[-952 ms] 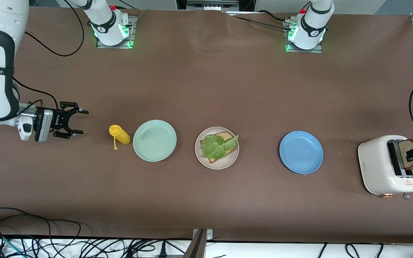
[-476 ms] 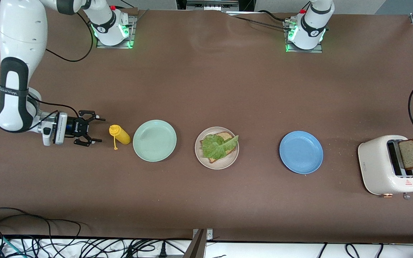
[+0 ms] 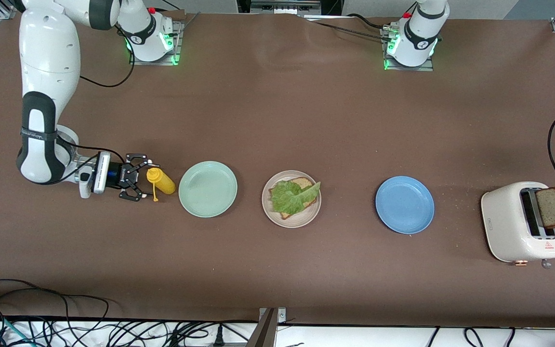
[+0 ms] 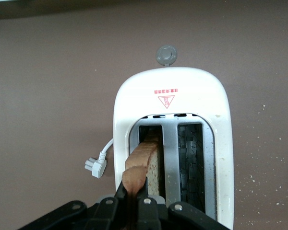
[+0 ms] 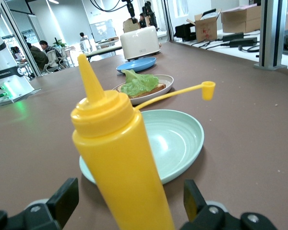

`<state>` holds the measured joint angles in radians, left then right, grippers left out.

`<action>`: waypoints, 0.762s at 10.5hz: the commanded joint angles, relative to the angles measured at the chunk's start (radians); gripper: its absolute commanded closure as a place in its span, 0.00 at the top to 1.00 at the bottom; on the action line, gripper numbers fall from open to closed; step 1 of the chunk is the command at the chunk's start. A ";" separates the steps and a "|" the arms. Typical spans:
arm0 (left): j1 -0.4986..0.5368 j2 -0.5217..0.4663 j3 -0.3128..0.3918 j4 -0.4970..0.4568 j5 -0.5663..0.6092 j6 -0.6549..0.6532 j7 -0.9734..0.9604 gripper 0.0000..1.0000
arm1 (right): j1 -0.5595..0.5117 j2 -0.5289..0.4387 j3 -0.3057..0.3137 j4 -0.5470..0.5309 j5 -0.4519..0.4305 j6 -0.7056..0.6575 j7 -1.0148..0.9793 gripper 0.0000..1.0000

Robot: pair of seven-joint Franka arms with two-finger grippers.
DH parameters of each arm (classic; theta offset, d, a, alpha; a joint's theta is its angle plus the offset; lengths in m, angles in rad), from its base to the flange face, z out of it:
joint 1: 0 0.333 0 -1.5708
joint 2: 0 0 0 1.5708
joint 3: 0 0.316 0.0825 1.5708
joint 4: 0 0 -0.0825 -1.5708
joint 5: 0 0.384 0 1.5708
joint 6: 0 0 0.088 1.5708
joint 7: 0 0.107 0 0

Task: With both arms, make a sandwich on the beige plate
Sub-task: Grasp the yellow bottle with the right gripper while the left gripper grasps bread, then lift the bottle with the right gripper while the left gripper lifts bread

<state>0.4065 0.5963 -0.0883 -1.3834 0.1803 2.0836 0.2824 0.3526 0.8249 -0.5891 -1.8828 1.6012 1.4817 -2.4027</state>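
- Right tool (image 3: 138,183) slid in along the brown table (image 3: 277,120), jaws wide around the mustard bottle (image 3: 160,180); beige plate (image 3: 291,219) mid-table holds bread and lettuce (image 3: 293,195).
- Left wrist: left tool (image 4: 134,201) now clamped on the bread slice (image 4: 144,163) in the toaster (image 4: 221,139), probably the top slice.
- Right wrist: bottle between fingers (image 5: 62,196), not squeezed; office beyond.

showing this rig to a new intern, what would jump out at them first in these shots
Likely the bread slice standing up out of the white toaster at the left arm's end of the table, pinched in the left hand. Next, the yellow squeeze bottle at the right arm's end, between the open fingers of the right hand. Between them sit three plates, the beige plate holding bread topped with lettuce.
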 commanded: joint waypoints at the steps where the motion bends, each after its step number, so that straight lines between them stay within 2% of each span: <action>1: 0.008 -0.016 -0.016 0.017 -0.025 -0.041 0.014 0.00 | -0.049 0.028 0.050 0.050 0.031 -0.024 -0.067 0.56; 2: 0.002 -0.022 -0.024 0.018 -0.027 -0.087 0.012 0.00 | -0.055 0.033 0.057 0.059 0.028 -0.024 -0.069 0.27; 3: -0.001 -0.047 -0.025 0.018 -0.027 -0.123 0.012 0.00 | -0.057 0.034 0.057 0.068 0.025 -0.024 -0.069 0.08; 4: -0.006 -0.068 -0.027 0.020 -0.028 -0.161 0.012 0.00 | -0.058 0.033 0.057 0.068 0.025 -0.038 -0.066 0.00; 8: -0.005 -0.154 -0.036 0.018 -0.053 -0.232 0.014 0.00 | -0.049 0.020 0.037 0.137 0.011 -0.032 0.098 0.00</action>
<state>0.4020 0.4886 -0.1335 -1.3543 0.1685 1.8851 0.2824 0.3043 0.8447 -0.5454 -1.8001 1.6159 1.4665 -2.3859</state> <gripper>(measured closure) 0.903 0.736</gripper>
